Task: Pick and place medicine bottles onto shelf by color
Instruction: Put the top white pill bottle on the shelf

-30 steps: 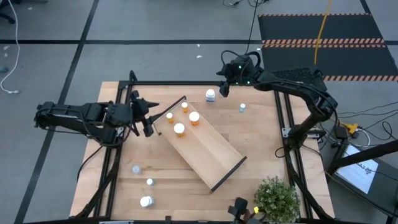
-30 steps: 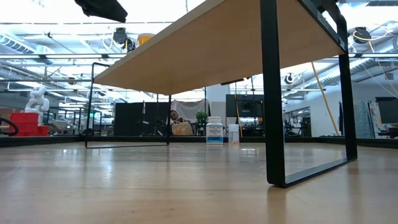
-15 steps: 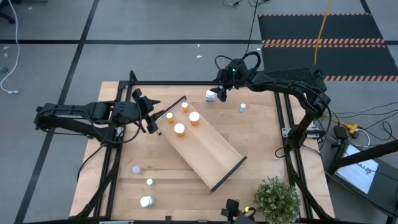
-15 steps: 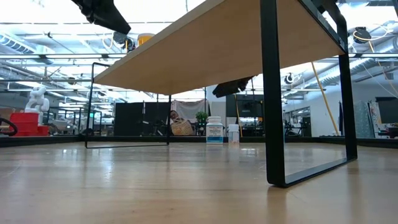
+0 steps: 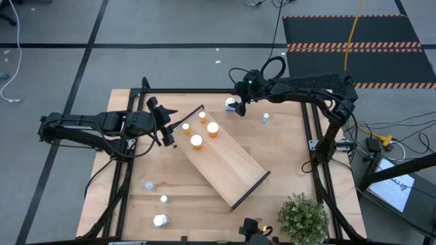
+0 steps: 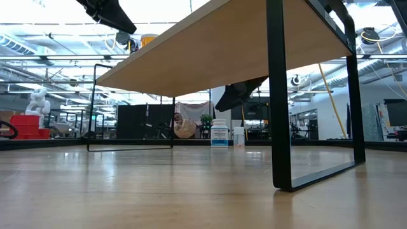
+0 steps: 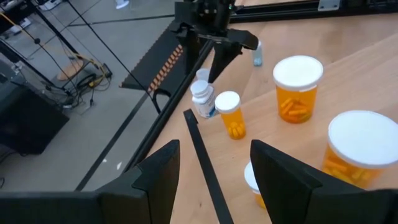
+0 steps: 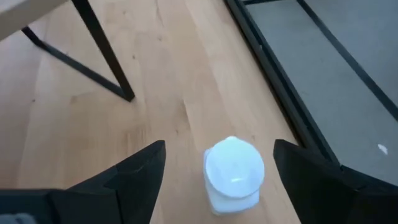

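Note:
The shelf (image 5: pixel 228 163) lies slantwise mid-table, standing on its dark end frames (image 6: pixel 280 95). Several orange medicine bottles (image 5: pixel 196 141) (image 7: pixel 298 87) stand on its far left end. A white-capped pale bottle (image 5: pixel 231 103) (image 8: pixel 233 174) stands on the table by the far edge. My right gripper (image 5: pixel 238 107) (image 8: pixel 219 146) is open just above it, one finger on each side and neither touching it. My left gripper (image 5: pixel 167 133) (image 7: pixel 214 165) is open and holds nothing, hovering at the shelf's far left end wall (image 7: pixel 199 149).
Small clear bottles stand at the far right (image 5: pixel 264 118) and near left (image 5: pixel 148 184) (image 5: pixel 163 199) (image 5: pixel 159 220). A potted plant (image 5: pixel 303 218) sits at the near right corner. A black frame rail (image 8: pixel 280 81) runs along the far edge, close to the white-capped bottle.
My right gripper has come down and moved a little toward the table's left, and now hovers just above the white-capped bottle at the far edge. The bottles and the shelf have stayed put.

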Robot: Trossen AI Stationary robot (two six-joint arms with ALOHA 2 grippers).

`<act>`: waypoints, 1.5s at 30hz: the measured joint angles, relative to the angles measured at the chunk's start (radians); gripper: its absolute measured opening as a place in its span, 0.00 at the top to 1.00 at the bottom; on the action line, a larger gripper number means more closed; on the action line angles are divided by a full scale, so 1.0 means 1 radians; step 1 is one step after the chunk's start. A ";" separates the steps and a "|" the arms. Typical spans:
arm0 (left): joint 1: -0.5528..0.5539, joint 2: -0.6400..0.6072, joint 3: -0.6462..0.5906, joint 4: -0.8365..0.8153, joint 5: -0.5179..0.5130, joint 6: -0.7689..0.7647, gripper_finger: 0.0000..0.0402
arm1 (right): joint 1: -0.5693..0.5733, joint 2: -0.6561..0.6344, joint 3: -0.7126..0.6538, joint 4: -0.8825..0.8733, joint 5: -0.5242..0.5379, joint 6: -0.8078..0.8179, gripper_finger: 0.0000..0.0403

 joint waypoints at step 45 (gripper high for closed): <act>0.000 0.000 0.000 0.027 0.008 0.014 0.54 | 0.025 0.133 0.110 -0.169 0.045 -0.012 0.58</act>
